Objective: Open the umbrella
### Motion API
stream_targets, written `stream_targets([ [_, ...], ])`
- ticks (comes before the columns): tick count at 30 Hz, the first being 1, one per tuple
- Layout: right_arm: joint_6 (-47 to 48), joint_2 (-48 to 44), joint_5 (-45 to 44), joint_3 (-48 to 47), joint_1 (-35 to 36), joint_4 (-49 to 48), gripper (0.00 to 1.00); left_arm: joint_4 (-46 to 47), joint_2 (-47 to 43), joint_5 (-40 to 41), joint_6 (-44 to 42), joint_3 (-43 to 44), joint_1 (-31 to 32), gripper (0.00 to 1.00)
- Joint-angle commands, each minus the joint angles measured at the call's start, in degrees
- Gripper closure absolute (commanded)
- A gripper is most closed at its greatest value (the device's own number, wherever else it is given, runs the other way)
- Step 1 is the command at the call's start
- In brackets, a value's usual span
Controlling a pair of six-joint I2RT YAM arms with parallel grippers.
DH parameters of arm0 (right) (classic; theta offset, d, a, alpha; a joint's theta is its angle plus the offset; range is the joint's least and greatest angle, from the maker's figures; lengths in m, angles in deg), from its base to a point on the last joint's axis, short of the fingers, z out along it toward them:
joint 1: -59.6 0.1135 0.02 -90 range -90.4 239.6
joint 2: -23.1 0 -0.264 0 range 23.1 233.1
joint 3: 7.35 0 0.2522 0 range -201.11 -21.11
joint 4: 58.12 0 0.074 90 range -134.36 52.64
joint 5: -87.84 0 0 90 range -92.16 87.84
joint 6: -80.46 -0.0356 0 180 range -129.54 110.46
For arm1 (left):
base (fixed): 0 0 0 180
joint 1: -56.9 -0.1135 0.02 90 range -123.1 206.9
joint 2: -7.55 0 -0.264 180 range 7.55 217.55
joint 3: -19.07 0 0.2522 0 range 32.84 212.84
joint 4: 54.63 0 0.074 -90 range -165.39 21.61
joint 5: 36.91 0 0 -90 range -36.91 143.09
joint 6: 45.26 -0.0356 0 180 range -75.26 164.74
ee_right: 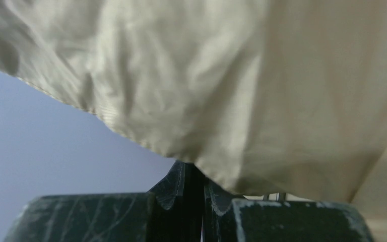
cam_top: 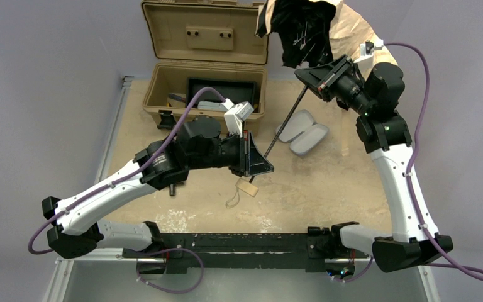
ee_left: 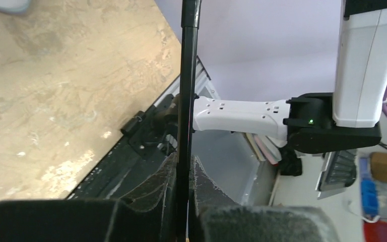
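The left gripper [cam_top: 261,165] is clamped shut on the thin black shaft [ee_left: 186,75] of the umbrella [cam_top: 305,31], just above the tan knob handle [cam_top: 248,189]. The strap [cam_top: 233,201] dangles at 7 o'clock from the handle. The shaft slants towards 1 o'clock to the right gripper [cam_top: 305,78], which is closed on its upper end under the canopy [ee_right: 221,75]. The cream fabric and black lining bunch there, half spread, past the table's [cam_top: 327,189] far edge and cut by the top of the overhead view. An open toolbox [cam_top: 207,69] sits at 11 o'clock from the left gripper. A grey case [cam_top: 302,133] lies just beside the shaft at 3 o'clock, and open tabletop stretches between the arms.
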Motion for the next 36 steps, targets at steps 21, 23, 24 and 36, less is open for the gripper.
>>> stream_targets([
  [21,-14.85,-6.50,21.43,9.93,1.79,-50.34,1.00,23.79,-6.95,-14.25,4.97,-1.64,-9.57,0.00],
  [23,-16.81,-6.18,20.58,9.97,3.02,-52.55,1.00,25.44,-4.89,-17.55,6.22,-1.47,-9.63,0.00],
  [24,-17.89,-5.95,20.08,9.94,3.75,-53.81,1.00,26.50,-3.94,-18.88,6.82,-1.69,-9.62,0.00],
  [36,-24.78,-1.98,15.83,6.29,5.55,-62.62,1.00,45.12,4.16,-29.18,14.39,-3.31,-4.35,0.07],
])
